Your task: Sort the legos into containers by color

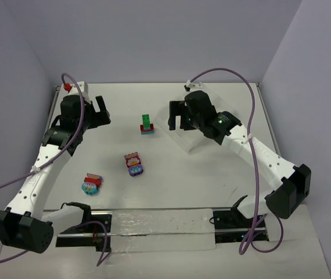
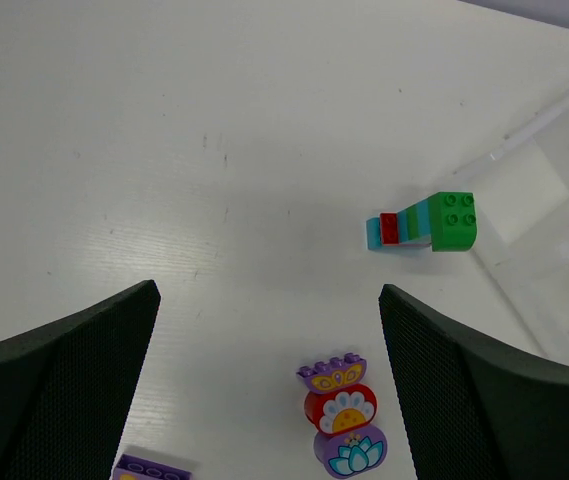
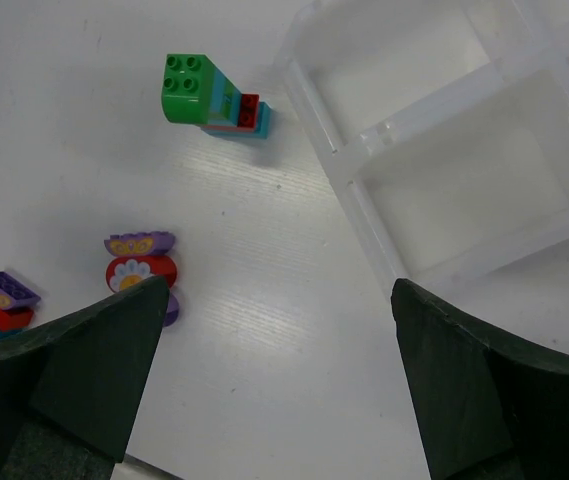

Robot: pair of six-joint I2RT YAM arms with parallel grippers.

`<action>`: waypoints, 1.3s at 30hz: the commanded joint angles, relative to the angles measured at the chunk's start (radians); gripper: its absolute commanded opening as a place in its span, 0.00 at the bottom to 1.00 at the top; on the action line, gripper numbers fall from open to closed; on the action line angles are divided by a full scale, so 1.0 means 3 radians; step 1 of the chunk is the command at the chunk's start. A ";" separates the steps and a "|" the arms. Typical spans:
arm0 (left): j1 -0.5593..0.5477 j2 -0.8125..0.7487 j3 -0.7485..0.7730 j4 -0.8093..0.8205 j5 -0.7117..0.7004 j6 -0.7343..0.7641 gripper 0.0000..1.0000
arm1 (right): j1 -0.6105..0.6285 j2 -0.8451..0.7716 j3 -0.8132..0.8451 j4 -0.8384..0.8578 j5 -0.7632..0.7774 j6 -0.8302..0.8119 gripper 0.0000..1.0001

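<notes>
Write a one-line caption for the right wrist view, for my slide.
Open right claw over the table, with a green-topped stack beside the clear tray.

Top camera sits high on the near side, looking steeply down over the whole table [image 1: 200, 180], everything small. Left wrist view hangs close above the table, tilted forward: green-topped stack [image 2: 426, 224] at centre right, clear tray [image 2: 534, 190] in the upper right corner. Right wrist view, equally close, looks down too: same stack upper left, tray upper right. Both also catch the purple-and-red clump [image 3: 141, 262].
</notes>
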 commanded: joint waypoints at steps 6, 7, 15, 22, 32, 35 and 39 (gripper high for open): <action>0.0013 -0.0129 0.0048 -0.0167 -0.0238 -0.0124 0.99 | 0.0036 0.0117 0.0171 -0.0009 0.0068 -0.0024 0.98; 0.0016 -0.0121 0.0054 -0.0188 -0.0301 -0.0136 0.99 | 0.0080 0.0204 0.0269 -0.0081 0.0139 -0.0071 0.98; 0.0021 0.0035 0.0175 -0.0498 -0.0762 -0.0397 0.99 | 0.0439 0.1371 0.1627 -0.0662 0.0505 -0.0135 0.93; 0.0052 -0.0041 0.0127 -0.0534 -0.0753 -0.0410 0.99 | 0.0439 0.2337 0.2734 -0.1028 0.0457 -0.0019 0.79; 0.0052 -0.0165 0.0111 -0.0488 -0.0964 -0.0251 0.99 | 0.0378 0.3000 0.3335 -0.1067 0.0499 0.0192 0.85; 0.0047 -0.0139 0.0111 -0.0480 -0.0930 -0.0250 0.99 | 0.0355 0.3069 0.3330 -0.1064 0.0514 0.0234 0.86; 0.0052 -0.0109 0.0095 -0.0477 -0.0850 -0.0276 0.99 | 0.0337 0.3163 0.3331 -0.1052 0.0527 0.0265 0.83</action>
